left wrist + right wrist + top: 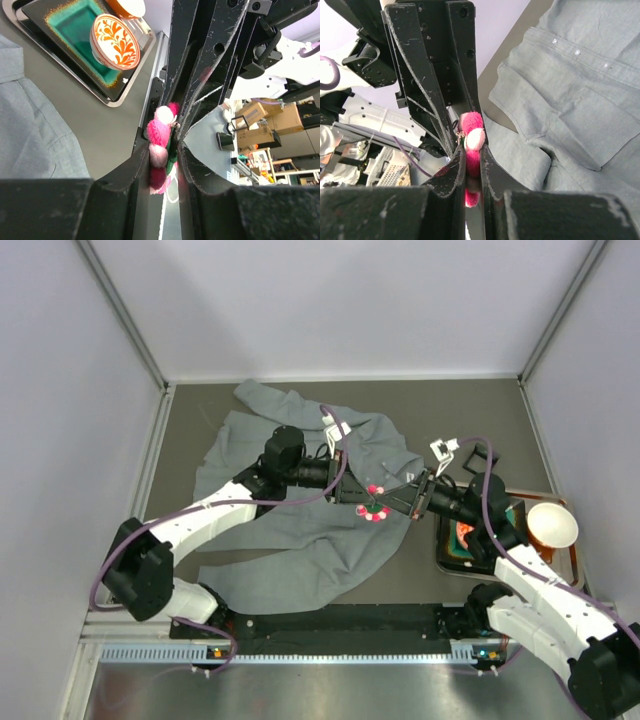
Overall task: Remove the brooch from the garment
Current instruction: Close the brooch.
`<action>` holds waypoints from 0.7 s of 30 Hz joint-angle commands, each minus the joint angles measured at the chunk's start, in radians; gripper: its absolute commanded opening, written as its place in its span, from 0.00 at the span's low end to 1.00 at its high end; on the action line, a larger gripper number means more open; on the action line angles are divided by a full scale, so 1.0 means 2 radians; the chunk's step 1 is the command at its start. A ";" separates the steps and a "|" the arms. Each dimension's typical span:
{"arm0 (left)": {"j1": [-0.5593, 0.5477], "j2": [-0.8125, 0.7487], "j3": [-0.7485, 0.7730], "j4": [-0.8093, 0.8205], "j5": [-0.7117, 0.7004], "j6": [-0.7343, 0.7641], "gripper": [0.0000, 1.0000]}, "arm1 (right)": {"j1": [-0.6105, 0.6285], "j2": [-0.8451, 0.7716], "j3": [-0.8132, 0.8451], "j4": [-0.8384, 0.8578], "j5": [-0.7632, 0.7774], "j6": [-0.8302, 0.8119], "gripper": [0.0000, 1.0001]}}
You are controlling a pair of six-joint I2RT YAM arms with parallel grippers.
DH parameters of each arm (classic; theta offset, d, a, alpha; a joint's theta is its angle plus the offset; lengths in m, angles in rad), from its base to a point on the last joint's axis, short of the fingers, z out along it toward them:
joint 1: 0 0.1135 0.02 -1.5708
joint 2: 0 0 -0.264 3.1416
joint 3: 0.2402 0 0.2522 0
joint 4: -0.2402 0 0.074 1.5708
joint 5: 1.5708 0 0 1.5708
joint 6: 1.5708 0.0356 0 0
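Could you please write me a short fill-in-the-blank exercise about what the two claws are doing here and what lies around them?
1. The left claw and the right claw both pinch the ____.
2. The garment spread below them is ____ in colour.
3. The tray sits on the robot's ____ side.
Missing words: brooch; grey; right.

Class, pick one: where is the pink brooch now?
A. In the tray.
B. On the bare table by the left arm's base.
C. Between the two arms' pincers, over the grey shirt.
C: the brooch sits where the left pincer and right pincer meet, over the garment.
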State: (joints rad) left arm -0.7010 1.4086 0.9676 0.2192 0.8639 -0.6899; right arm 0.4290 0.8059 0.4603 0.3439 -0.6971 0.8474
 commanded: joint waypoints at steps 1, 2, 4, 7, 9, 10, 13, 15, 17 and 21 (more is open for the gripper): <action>-0.006 0.018 0.029 0.013 0.042 -0.007 0.20 | 0.004 -0.001 0.021 0.030 -0.020 -0.019 0.00; -0.006 0.020 0.032 0.009 0.050 -0.006 0.20 | 0.005 -0.001 0.022 0.029 -0.023 -0.026 0.00; -0.005 0.023 0.036 0.005 0.056 -0.002 0.20 | 0.004 0.001 0.023 0.028 -0.029 -0.030 0.00; -0.005 0.024 0.040 0.003 0.066 -0.002 0.23 | 0.005 0.005 0.023 0.030 -0.036 -0.036 0.00; -0.005 0.028 0.042 0.009 0.077 -0.009 0.24 | 0.005 0.007 0.025 0.032 -0.040 -0.038 0.00; -0.005 0.031 0.043 0.010 0.082 -0.012 0.24 | 0.005 0.009 0.025 0.032 -0.043 -0.039 0.00; -0.005 0.040 0.044 0.012 0.092 -0.019 0.24 | 0.004 0.008 0.027 0.031 -0.050 -0.043 0.00; -0.006 0.044 0.045 0.012 0.095 -0.024 0.23 | 0.005 0.007 0.028 0.031 -0.053 -0.046 0.00; -0.005 0.052 0.051 0.009 0.104 -0.027 0.22 | 0.005 0.005 0.028 0.030 -0.059 -0.048 0.00; -0.005 0.061 0.059 0.012 0.124 -0.038 0.22 | 0.005 0.004 0.034 0.015 -0.066 -0.066 0.00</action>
State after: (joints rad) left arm -0.6830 1.5040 1.0233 0.1860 1.0817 -0.7189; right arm 0.4267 0.8135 0.4603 0.3317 -0.8032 0.7750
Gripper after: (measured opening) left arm 0.273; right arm 0.074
